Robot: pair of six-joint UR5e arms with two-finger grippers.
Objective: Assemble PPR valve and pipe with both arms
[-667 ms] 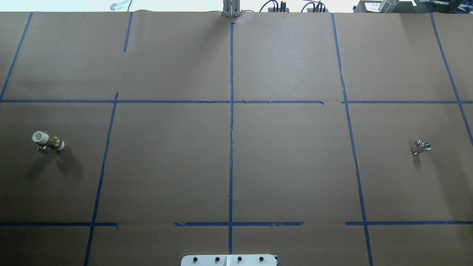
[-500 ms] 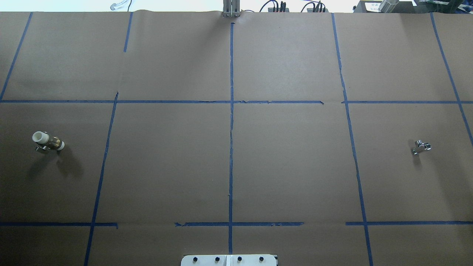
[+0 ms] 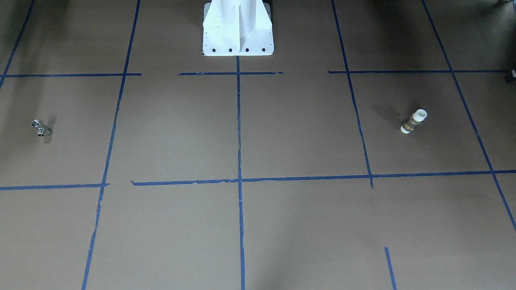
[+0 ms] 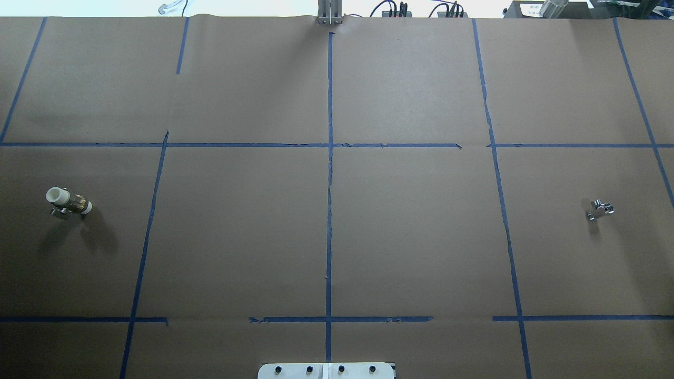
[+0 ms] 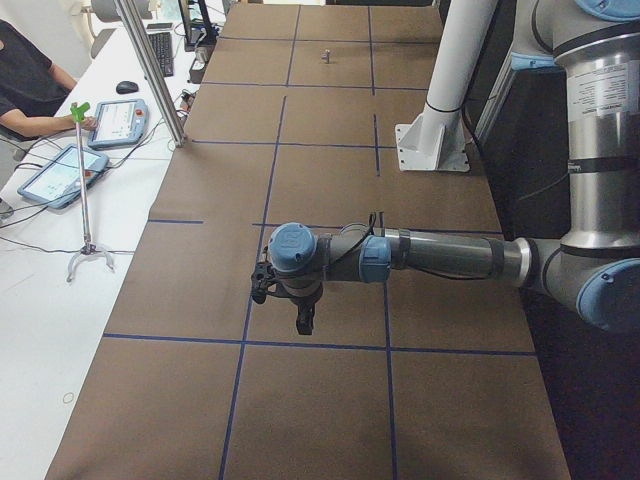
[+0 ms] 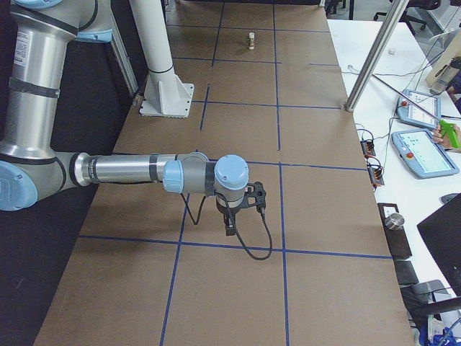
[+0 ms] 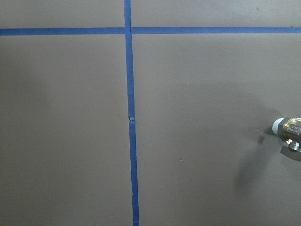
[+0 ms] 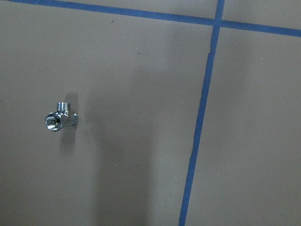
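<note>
A white and brass pipe piece (image 4: pixel 68 201) lies on the brown table at the left of the overhead view. It also shows in the front view (image 3: pixel 414 121) and at the right edge of the left wrist view (image 7: pixel 289 136). A small chrome valve (image 4: pixel 600 209) lies at the right, also seen in the front view (image 3: pixel 41 127) and the right wrist view (image 8: pixel 61 120). My left gripper (image 5: pixel 303 322) and right gripper (image 6: pixel 230 228) hang above the table, showing only in the side views. I cannot tell whether they are open or shut.
Blue tape lines (image 4: pixel 329 173) divide the brown paper into squares. The white fixed pedestal (image 3: pixel 238 28) stands at the robot's edge. A metal post (image 5: pixel 150 70) stands at the far edge, with tablets (image 5: pixel 60 175) and a seated person (image 5: pixel 25 80) beyond.
The pipe piece and the valve have not moved. The shadow beside the pipe piece has not shifted either.
</note>
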